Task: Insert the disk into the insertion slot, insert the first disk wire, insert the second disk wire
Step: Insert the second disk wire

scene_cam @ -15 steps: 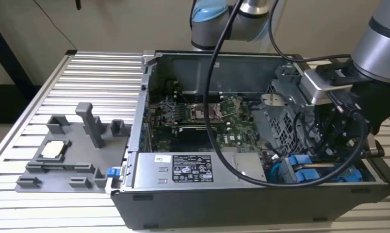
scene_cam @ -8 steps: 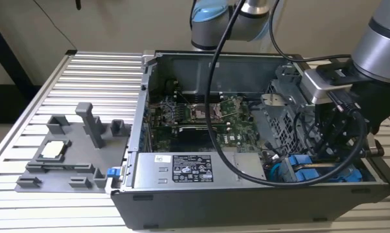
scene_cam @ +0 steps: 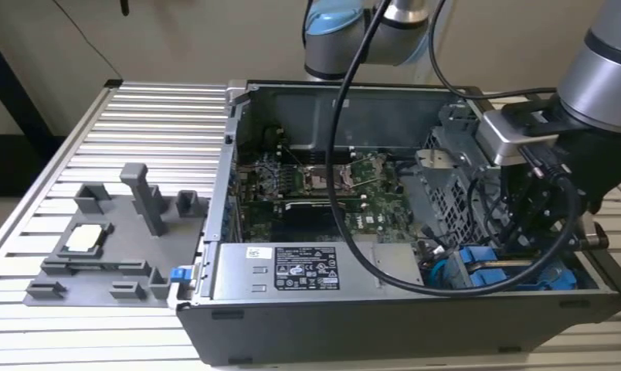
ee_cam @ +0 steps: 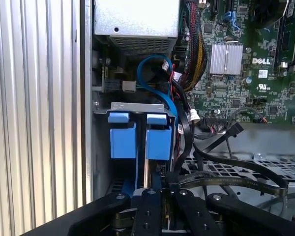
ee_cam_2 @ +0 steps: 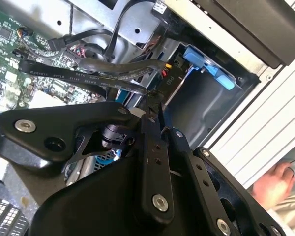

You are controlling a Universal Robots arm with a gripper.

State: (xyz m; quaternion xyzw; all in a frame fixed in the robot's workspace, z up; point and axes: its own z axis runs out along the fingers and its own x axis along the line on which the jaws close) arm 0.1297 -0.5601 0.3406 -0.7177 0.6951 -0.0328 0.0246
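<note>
**Arm deep in the lower right corner of the computer case**

At the lower right of the exterior view, I have the arm (scene_cam: pixel 599 93) reaching down into the open computer case (scene_cam: pixel 393 309), which lies on the ribbed metal counter (scene_cam: pixel 146 124). The gripper (ee_cam: pixel 162 194) sits low inside the case, right at the slot (scene_cam: pixel 517 274) with its blue rails. In the first wrist view the jaws look closed together around something thin and upright just below two blue tabs (ee_cam: pixel 140 137); I cannot make out for certain what it is. The disk (ee_cam: pixel 146 169) shows as a narrow silver edge standing between those tabs, down inside the slot's metal frame. A blue cable (ee_cam: pixel 155 78) loops above it, and black flat cables (ee_cam: pixel 226 172) run across the perforated metal cage beside the jaws. The green circuit board (scene_cam: pixel 310 182) fills the middle of the case, and the grey power-supply box (scene_cam: pixel 300 270) lies along the near wall. On the counter at the exterior view's left stands a grey plastic fixture (scene_cam: pixel 115 239). In the second wrist view a person's hand (ee_cam_2: pixel 278 184) shows at the lower right edge, outside the case.
</note>
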